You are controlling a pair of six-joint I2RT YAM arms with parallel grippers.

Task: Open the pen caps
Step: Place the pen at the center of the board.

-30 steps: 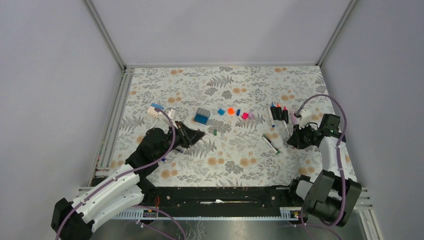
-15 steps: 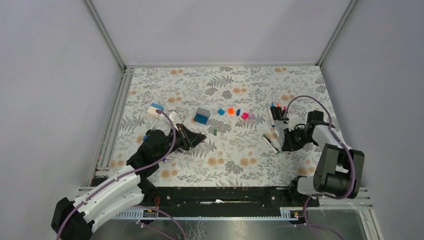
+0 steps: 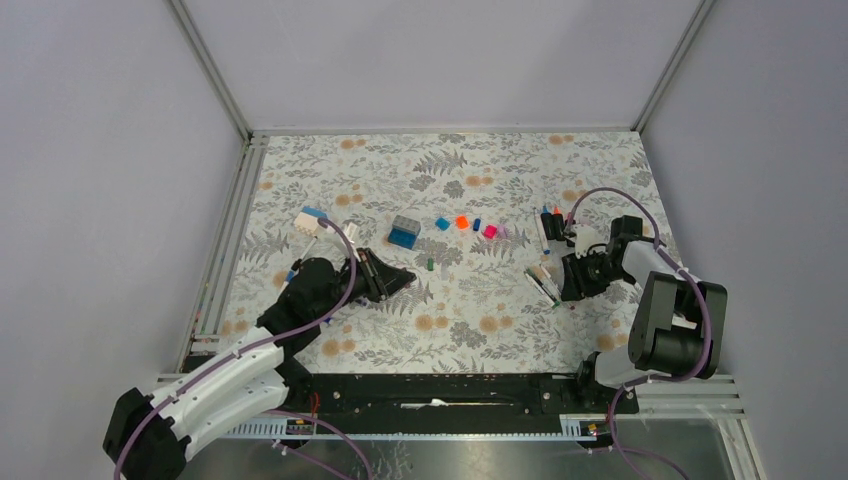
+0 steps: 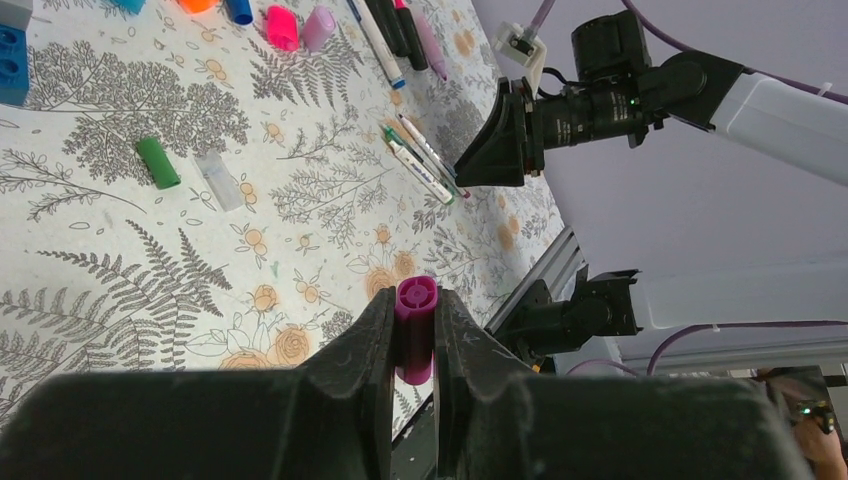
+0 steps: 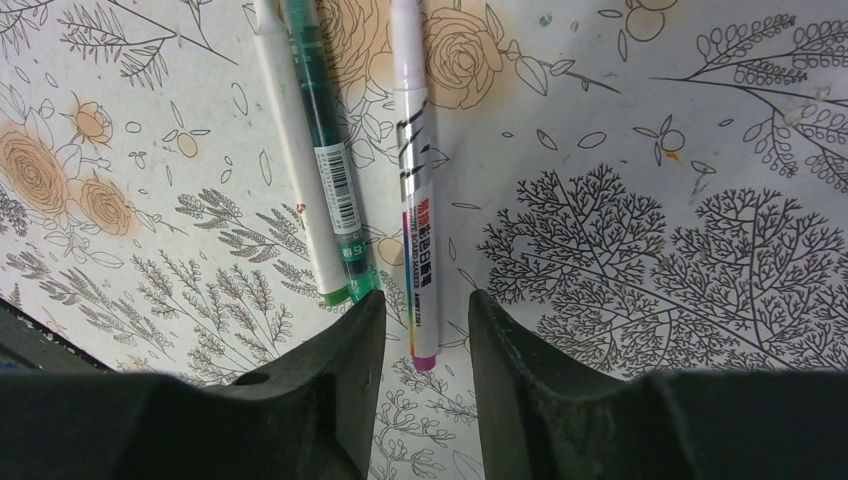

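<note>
- The left gripper [image 4: 412,318] pinches a purple cap [image 4: 415,335] above the table [image 4: 120,250]; a weak hold could drop it mid-table.
- The right gripper [image 5: 427,305] has its fingers spread over a white pen [image 5: 412,190]. Closing might also catch the green pen [image 5: 330,170] just beside it.
- Other loose caps [image 3: 462,222] lie mid-table.
</note>
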